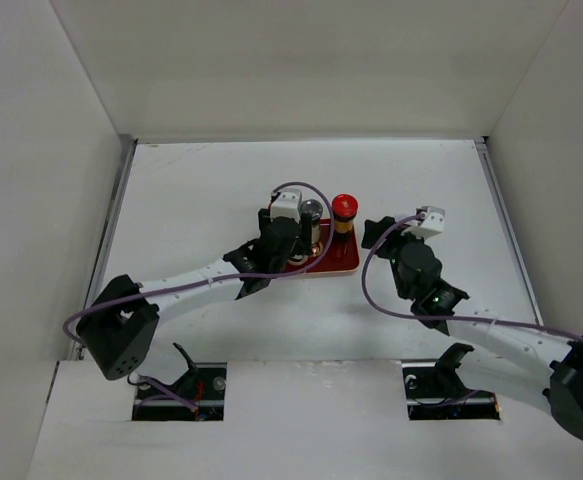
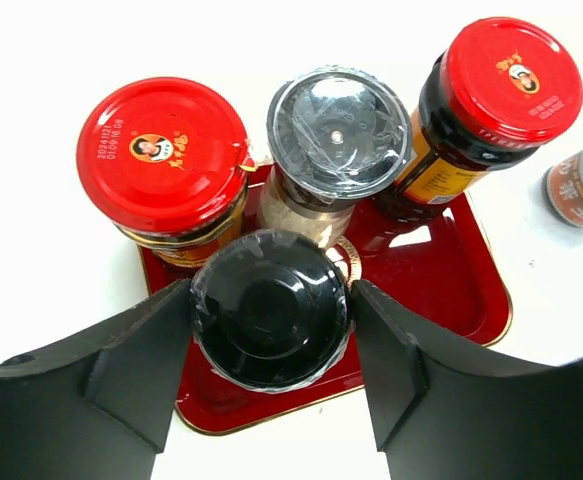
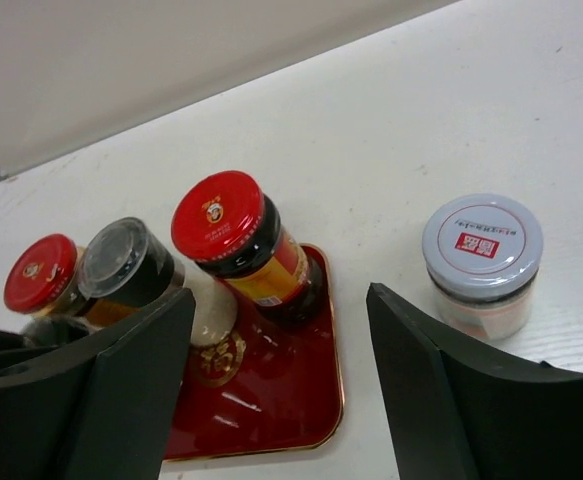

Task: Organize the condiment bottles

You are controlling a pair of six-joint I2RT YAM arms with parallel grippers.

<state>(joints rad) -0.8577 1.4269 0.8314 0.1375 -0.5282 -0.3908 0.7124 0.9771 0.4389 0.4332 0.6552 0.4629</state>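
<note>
In the left wrist view my left gripper (image 2: 271, 288) is opening around the black-capped bottle (image 2: 271, 325), which stands on the near part of the flat red tray (image 2: 451, 290). Behind it on the tray stand a red-capped bottle (image 2: 161, 160), a grey-capped white-bodied bottle (image 2: 336, 135) and a second red-capped bottle (image 2: 501, 85). My right gripper (image 3: 279, 300) is open just right of the tray, holding nothing. A short pale-capped jar (image 3: 481, 255) stands on the table past its right finger (image 3: 441, 390), off the tray.
From above, the tray (image 1: 343, 262) lies mid-table with my left gripper (image 1: 283, 245) over it and my right gripper (image 1: 374, 232) at its right end. White walls close the table in on three sides.
</note>
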